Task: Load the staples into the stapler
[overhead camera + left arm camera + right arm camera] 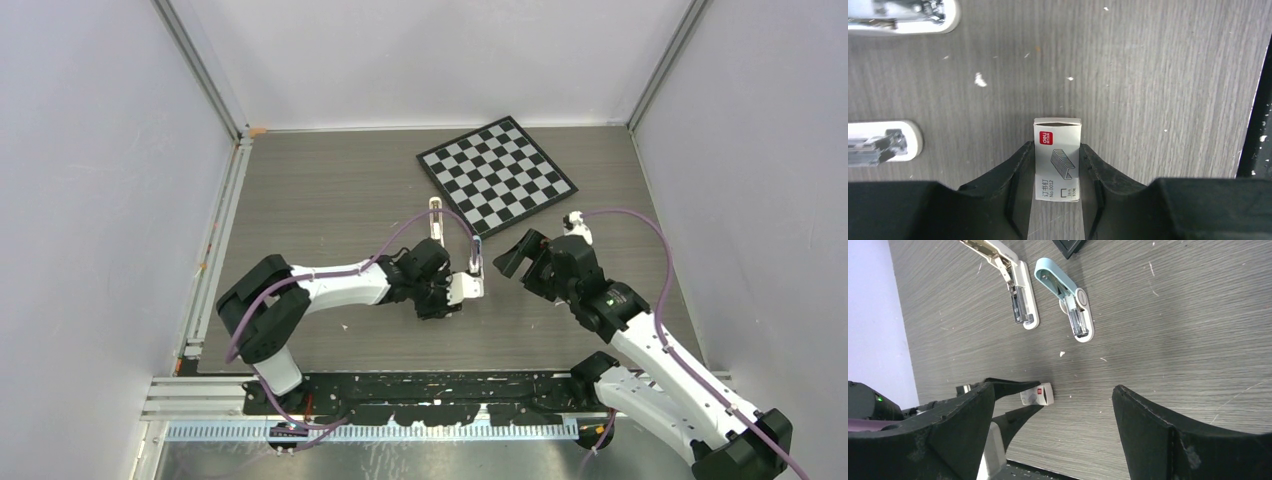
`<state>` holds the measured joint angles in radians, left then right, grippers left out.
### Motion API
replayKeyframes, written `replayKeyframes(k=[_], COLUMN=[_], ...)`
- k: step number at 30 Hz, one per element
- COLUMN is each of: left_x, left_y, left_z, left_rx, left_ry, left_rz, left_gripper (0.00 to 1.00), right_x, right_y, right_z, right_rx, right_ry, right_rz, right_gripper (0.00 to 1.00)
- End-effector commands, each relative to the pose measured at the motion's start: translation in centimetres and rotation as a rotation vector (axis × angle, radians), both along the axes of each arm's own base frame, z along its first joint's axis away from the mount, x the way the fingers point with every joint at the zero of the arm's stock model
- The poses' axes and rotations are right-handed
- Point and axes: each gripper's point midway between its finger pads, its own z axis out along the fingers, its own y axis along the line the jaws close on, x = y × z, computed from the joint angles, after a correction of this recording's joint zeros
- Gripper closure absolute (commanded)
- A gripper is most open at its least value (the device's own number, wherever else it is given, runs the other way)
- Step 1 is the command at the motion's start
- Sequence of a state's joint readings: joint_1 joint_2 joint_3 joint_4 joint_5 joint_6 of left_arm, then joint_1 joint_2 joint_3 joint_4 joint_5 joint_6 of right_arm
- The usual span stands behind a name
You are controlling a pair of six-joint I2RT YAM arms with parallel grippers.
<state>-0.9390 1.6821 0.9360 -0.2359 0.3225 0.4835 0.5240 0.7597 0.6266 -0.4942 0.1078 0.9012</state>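
On the wood-grain table, short of the checkerboard at its far right corner, my left gripper clamps a staple box near mid-table while the right gripper hangs wide apart just beside it.

The stapler, its pale teal top apparently swung open, lies just beyond, next to a second white stapler. I'd keep the squeeze square on the box's long sides and light, since cardboard crushes, then lift straight. Only the left wrist view shows pads touching both sides and the No.0012 label. The overhead hides the box, and the right wrist view shows the teal best.
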Motion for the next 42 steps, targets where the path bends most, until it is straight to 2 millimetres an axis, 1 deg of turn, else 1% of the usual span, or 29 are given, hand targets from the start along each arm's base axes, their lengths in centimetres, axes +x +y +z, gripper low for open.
replayKeyframes(k=[1,4,8,11,15,17,19,23,26,29,32,38,42], left_x=[2.0,2.9,3.5,3.7,3.6,3.4,3.1,2.9,2.5,2.4,2.3,1.9,1.7], left_y=[-1.0,-0.4,0.5,1.2,1.4,1.2,1.1,1.0,0.7,0.6,0.4,0.2,0.2], left_z=[4.0,5.8,8.0,9.5,11.3,12.0,12.5,13.1,13.4,13.9,14.4,14.8,14.8], left_rx=[-0.158,-0.226,-0.307,-0.359,-0.423,-0.45,-0.471,-0.501,-0.522,-0.549,-0.569,-0.584,-0.591], left_ry=[-0.057,-0.073,-0.076,-0.094,-0.112,-0.109,-0.105,-0.102,-0.095,-0.095,-0.095,-0.083,-0.081], left_rz=[0.082,0.143,0.203,0.234,0.25,0.247,0.244,0.235,0.221,0.219,0.211,0.193,0.184], left_gripper=[0.64,0.64,0.64,0.64,0.64,0.65,0.65,0.65,0.64,0.65,0.65,0.64,0.64], right_x=[0.7,0.7,0.7,0.4,0.1,0.0,-0.2,-0.4,-0.5,-0.6,-0.7,-0.7,-0.6], right_y=[1.4,2.4,4.6,6.5,7.7,8.2,8.5,9.0,9.2,9.6,9.6,9.5,9.7], right_z=[0.8,0.4,0.5,0.8,-0.4,-0.3,0.0,0.3,0.0,0.4,0.3,0.0,0.1], right_rx=[0.08,0.111,0.212,0.295,0.316,0.334,0.348,0.375,0.386,0.405,0.403,0.396,0.398], right_ry=[-0.021,0.01,0.026,0.017,0.075,0.083,0.078,0.074,0.083,0.07,0.072,0.078,0.075], right_rz=[0.039,0.116,0.242,0.337,0.417,0.449,0.47,0.5,0.511,0.544,0.548,0.55,0.556], right_gripper=[0.09,0.08,0.09,0.14,0.21,0.22,0.23,0.28,0.28,0.28,0.28,0.28,0.28])
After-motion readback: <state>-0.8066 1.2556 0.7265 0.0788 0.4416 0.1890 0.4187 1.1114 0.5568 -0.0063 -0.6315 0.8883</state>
